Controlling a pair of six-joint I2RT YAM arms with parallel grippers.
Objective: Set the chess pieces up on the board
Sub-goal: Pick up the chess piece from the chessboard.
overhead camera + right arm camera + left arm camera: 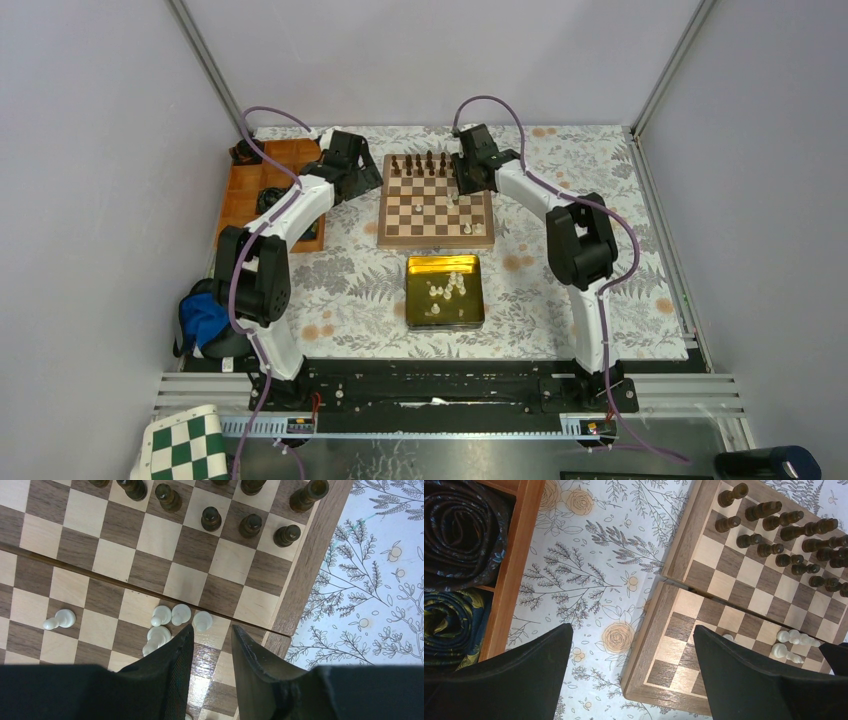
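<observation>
Jaws of the right gripper (210, 635) stand a narrow gap apart with only board squares showing between them. Those of the left gripper (633, 675) are spread wide and hold nothing.

Five cream chess pieces (180, 614) show in the right wrist view. Four are clustered just ahead of the right fingertips, on the near side of the fold seam and close to the right rim of the board (300, 580). A fifth sits apart, some squares to the left. That one and the lowest of the cluster read as long shapes slanting toward the lower left of the view, small head leading. Whether they lie flat or stand cannot be told from this angle. The other three look round, seen nearly end on.

Dark pieces (211, 517) stand in two ranks along the far side of the board.

Only the top view shows more cream pieces in a gold tin (412, 295) just in front of the board, and one or two near the board's near right corner. Only the left wrist view shows the orange tray (516, 555) closely, with rolled cloths (459, 525) in its compartments. The left gripper hangs over the flowered cloth (589, 570) between tray and board.
</observation>
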